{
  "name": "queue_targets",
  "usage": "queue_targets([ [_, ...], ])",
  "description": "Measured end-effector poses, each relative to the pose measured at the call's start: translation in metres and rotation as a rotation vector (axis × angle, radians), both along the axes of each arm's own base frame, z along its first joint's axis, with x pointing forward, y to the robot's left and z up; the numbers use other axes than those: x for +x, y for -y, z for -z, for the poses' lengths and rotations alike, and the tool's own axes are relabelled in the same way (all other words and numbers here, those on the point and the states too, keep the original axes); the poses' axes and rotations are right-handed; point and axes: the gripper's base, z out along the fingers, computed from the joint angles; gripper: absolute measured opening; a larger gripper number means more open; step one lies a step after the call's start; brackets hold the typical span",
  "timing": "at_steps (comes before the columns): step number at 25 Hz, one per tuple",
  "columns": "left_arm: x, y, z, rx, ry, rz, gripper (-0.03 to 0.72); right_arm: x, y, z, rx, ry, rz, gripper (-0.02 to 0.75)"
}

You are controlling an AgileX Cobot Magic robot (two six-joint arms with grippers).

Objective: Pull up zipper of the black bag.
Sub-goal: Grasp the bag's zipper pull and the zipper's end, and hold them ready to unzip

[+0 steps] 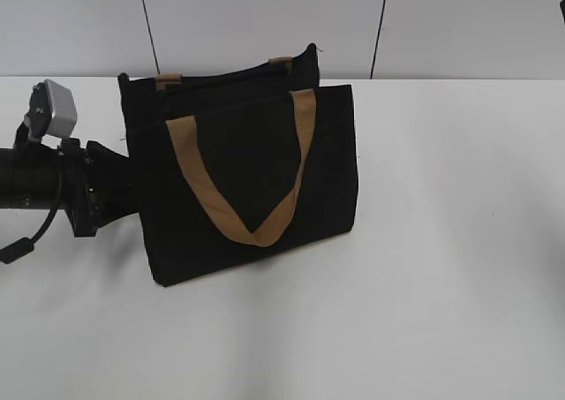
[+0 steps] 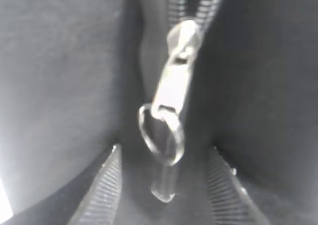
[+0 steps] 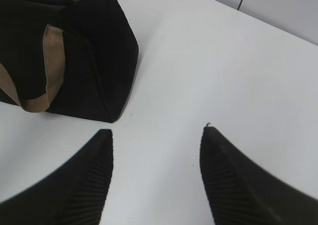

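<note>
Two tools are in play: your left tool (image 2: 164,185) sits spread at the left end of the black bag (image 1: 247,188) standing on the tabletop (image 1: 441,285), its ribbed fingers (image 2: 102,195) either side of the zipper pull (image 2: 169,93) but gripping nothing. Your right tool (image 3: 156,135) hangs open and empty, well apart. You're at the grasp step, I judge: close squarely on the pull and its ring, then draw along the zipper (image 2: 196,4).

I've got the bag (image 1: 252,188) standing mid-table (image 1: 441,285), my left arm (image 1: 53,188) right against its left end, zipper pull (image 2: 171,91) between the left fingertips (image 2: 99,190).
</note>
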Motion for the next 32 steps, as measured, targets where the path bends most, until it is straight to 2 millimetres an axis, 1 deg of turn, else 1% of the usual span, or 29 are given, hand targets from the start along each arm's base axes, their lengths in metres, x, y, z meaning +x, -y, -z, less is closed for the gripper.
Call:
queue_targets([
  [5, 0.0, 0.002, 0.0, -0.012, -0.016, -0.002, 0.413, 0.0, 0.0, 0.0, -0.001, 0.002, -0.002, 0.426],
  [11, -0.002, 0.016, 0.005, 0.031, -0.038, 0.018, 0.412, 0.0, 0.0, 0.0, -0.002, 0.004, -0.002, 0.426],
  [17, -0.002, 0.017, 0.007, 0.047, -0.042, 0.015, 0.398, 0.0, 0.0, 0.0, -0.002, 0.004, -0.003, 0.426],
  [19, -0.002, 0.017, 0.007, 0.049, -0.043, 0.014, 0.358, 0.0, 0.0, 0.0, -0.002, 0.004, -0.003, 0.426],
  [20, -0.002, 0.017, 0.007, 0.051, -0.043, 0.014, 0.323, 0.0, 0.0, -0.001, -0.002, 0.005, -0.003, 0.426],
  [21, -0.002, 0.017, 0.007, 0.052, -0.043, 0.014, 0.281, 0.0, 0.0, -0.001, -0.003, 0.005, -0.003, 0.426],
  [23, -0.002, 0.016, 0.008, 0.055, -0.051, 0.006, 0.146, 0.0, 0.0, -0.001, -0.003, 0.005, -0.003, 0.426],
  [24, -0.002, 0.016, 0.008, 0.054, -0.066, -0.007, 0.094, 0.0, 0.0, -0.001, -0.003, 0.005, -0.003, 0.426],
  [25, -0.001, 0.015, 0.009, 0.052, -0.087, -0.024, 0.068, 0.0, 0.0, -0.001, -0.002, 0.005, -0.003, 0.426],
  [28, -0.001, 0.014, 0.008, 0.051, -0.122, -0.063, 0.049, 0.0, -0.001, -0.001, -0.001, 0.005, -0.006, 0.426],
  [30, 0.0, 0.013, 0.0, 0.056, -0.112, -0.082, 0.032, 0.0, -0.006, -0.001, -0.001, 0.008, -0.025, 0.426],
  [32, 0.001, 0.011, -0.012, 0.061, -0.102, -0.121, 0.03, -0.001, -0.015, -0.001, 0.0, 0.018, -0.059, 0.423],
])
